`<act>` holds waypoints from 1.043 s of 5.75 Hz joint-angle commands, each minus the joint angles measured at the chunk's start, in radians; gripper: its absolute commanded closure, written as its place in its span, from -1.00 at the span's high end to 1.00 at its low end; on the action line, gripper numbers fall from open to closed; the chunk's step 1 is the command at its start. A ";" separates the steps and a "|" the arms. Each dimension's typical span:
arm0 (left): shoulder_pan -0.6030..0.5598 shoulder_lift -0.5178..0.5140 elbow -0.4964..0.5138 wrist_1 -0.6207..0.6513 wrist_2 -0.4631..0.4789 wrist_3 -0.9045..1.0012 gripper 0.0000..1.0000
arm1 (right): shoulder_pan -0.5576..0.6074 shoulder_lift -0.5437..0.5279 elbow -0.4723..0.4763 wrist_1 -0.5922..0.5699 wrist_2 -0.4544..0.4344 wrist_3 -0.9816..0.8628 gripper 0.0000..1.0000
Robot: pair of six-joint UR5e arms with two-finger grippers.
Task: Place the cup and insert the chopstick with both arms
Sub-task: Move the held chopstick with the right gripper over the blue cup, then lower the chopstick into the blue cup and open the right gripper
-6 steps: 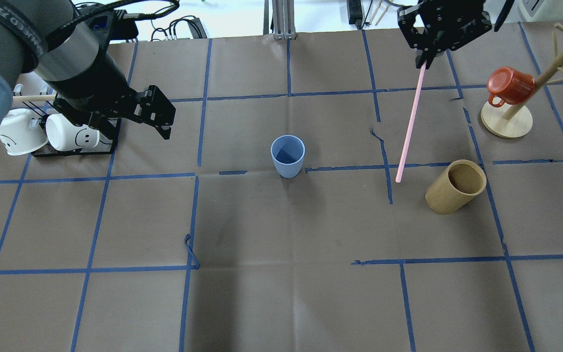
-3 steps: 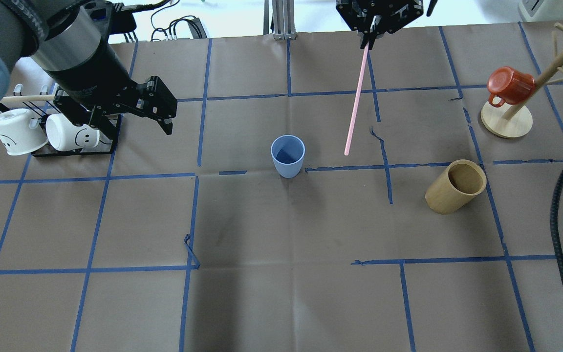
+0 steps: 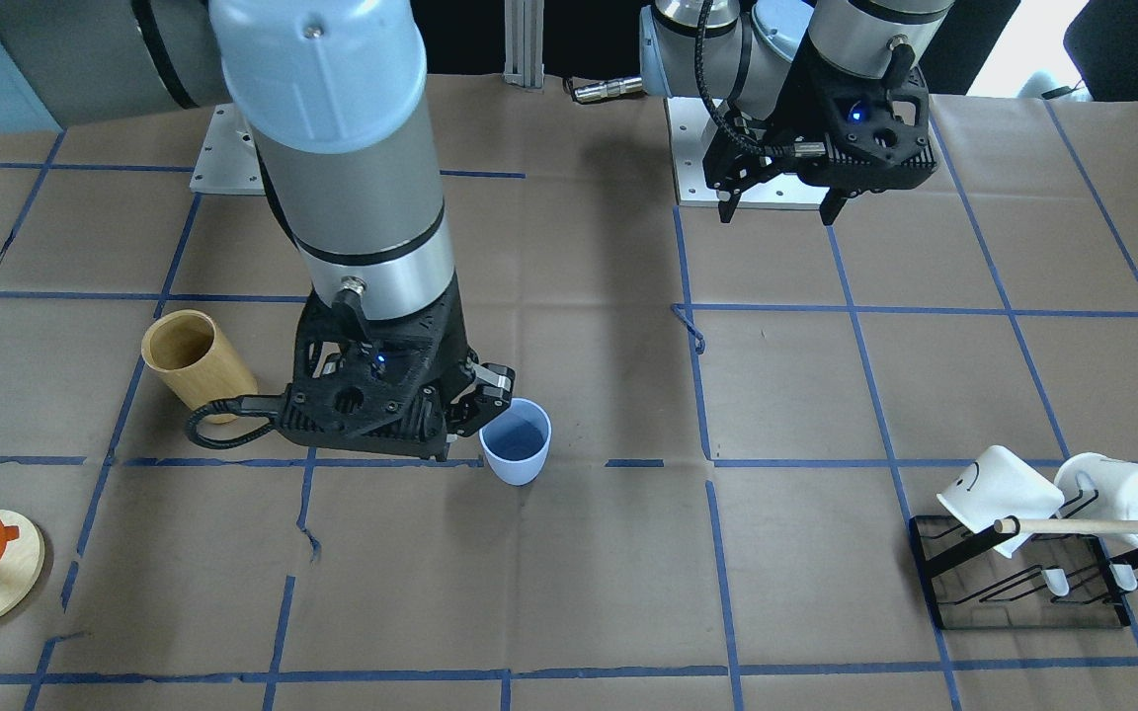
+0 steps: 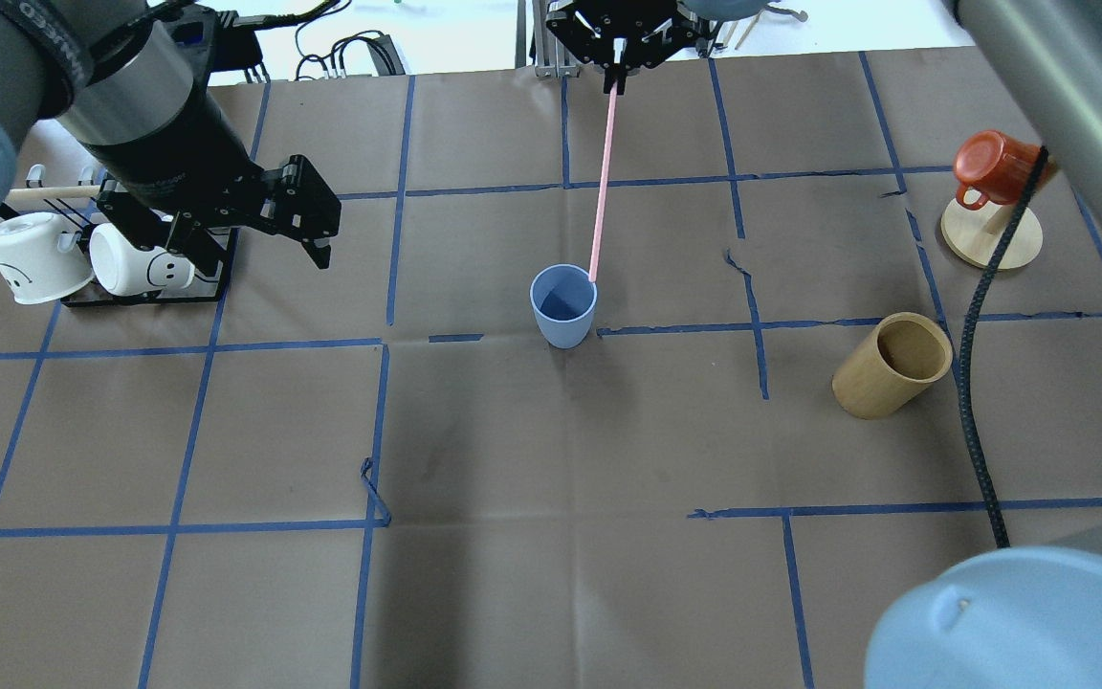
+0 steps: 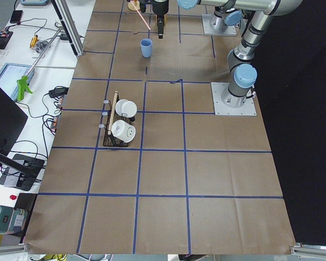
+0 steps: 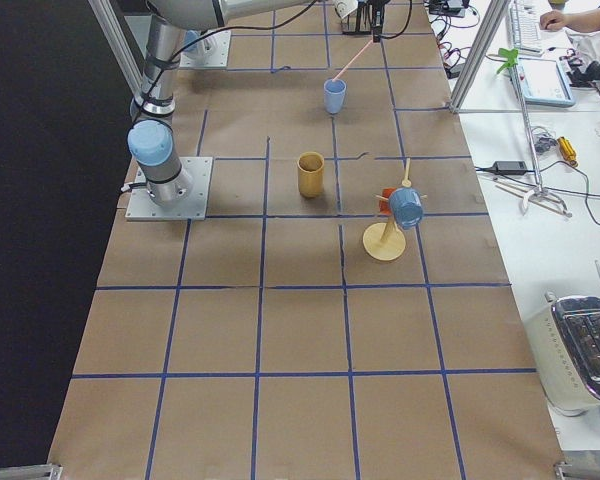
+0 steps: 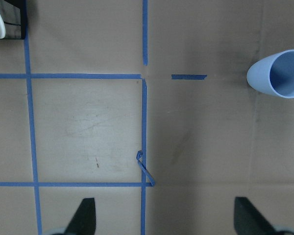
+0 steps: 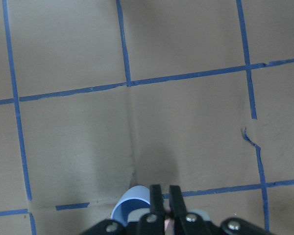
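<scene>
The light-blue cup point(image 4: 563, 308) stands upright at the table's middle and also shows in the front view point(image 3: 516, 443). My right gripper point(image 4: 615, 53) is shut on one pale-pink chopstick point(image 4: 601, 182), which hangs down with its lower tip at the cup's rim. In the right side view the chopstick point(image 6: 350, 60) ends just above the cup point(image 6: 334, 96). The right wrist view shows the shut fingers point(image 8: 157, 196) directly over the cup point(image 8: 132, 203). My left gripper point(image 4: 307, 218) is open and empty, well left of the cup. The cup lies at the upper right of its wrist view point(image 7: 279, 74).
A tan wooden cylinder point(image 4: 892, 366) stands right of the cup. A mug tree point(image 4: 991, 239) with a red mug point(image 4: 996, 165) is at the far right. A black rack point(image 4: 144, 292) with white mugs and a wooden dowel sits beside my left gripper. The right arm's cable point(image 4: 977, 335) hangs over the right side.
My right gripper has carried the chopstick leftwards, from near the wooden cylinder to over the cup's rim. The left arm has shifted only slightly and stays open.
</scene>
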 commanded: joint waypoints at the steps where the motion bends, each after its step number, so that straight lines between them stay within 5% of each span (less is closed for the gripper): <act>1: 0.000 0.003 -0.001 0.001 0.001 0.000 0.98 | 0.035 0.047 0.001 -0.064 -0.031 -0.005 -0.84; 4: 0.000 0.005 -0.009 0.005 0.002 0.000 0.98 | 0.070 0.056 0.079 -0.103 -0.024 -0.016 -0.81; 5: 0.000 0.005 -0.012 0.006 0.002 0.000 0.98 | 0.070 0.058 0.090 -0.101 -0.021 -0.016 -0.26; 6: 0.002 0.006 -0.012 0.006 0.002 0.000 0.98 | 0.068 0.058 0.090 -0.103 -0.022 -0.027 0.99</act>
